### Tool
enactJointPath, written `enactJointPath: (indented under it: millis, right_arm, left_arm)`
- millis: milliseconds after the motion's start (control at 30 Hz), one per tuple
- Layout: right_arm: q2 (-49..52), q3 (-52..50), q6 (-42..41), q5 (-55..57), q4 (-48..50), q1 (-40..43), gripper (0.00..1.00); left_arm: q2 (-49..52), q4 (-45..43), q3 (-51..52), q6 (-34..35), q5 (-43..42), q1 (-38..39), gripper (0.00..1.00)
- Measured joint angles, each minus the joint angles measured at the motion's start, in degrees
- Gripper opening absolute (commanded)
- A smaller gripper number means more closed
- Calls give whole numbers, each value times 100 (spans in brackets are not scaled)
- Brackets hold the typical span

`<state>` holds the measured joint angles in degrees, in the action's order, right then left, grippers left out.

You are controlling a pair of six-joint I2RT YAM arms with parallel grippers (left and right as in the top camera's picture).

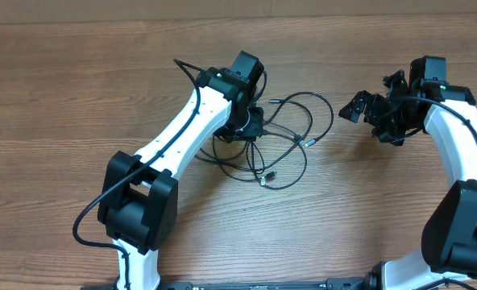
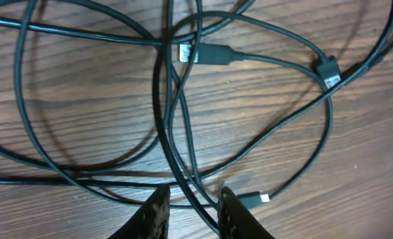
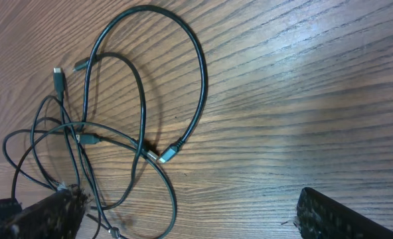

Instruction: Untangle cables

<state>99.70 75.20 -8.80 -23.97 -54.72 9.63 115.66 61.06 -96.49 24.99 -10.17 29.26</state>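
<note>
Now the limp, light cables (image 2: 216, 54) sprawl on the table (image 1: 61, 80) under the left gripper (image 2: 192, 194), jaws narrow astride two of them (not pinching), right gripper (image 3: 186, 199) wide, empty, so grab near a plug (image 2: 328, 72)

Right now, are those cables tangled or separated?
Tangled: the cables cross and loop over each other in one heap.

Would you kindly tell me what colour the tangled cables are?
Black, with silver plug tips; the cables show best in the left wrist view.
</note>
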Motion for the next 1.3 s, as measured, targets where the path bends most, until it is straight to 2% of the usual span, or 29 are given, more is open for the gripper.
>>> enactJointPath:
  millis: [133, 267, 633, 1167, 1300]
  right_arm:
    - [0, 0, 2, 0, -2, 0, 100]
    - [0, 0, 0, 0, -2, 0, 100]
    - [0, 0, 2, 2, -2, 0, 100]
    - [0, 0, 0, 0, 0, 0, 100]
    - [0, 0, 2, 0, -2, 0, 100]
  left_arm:
    - [-2, -105, 79, 13, 68, 0, 22]
    - [0, -153, 173, 33, 192, 0, 4]
    - [0, -155, 175, -208, 872, -101, 4]
    - [122, -153, 175, -442, 960, -737, 4]
    - [492, -153, 179, -446, 957, -723, 10]
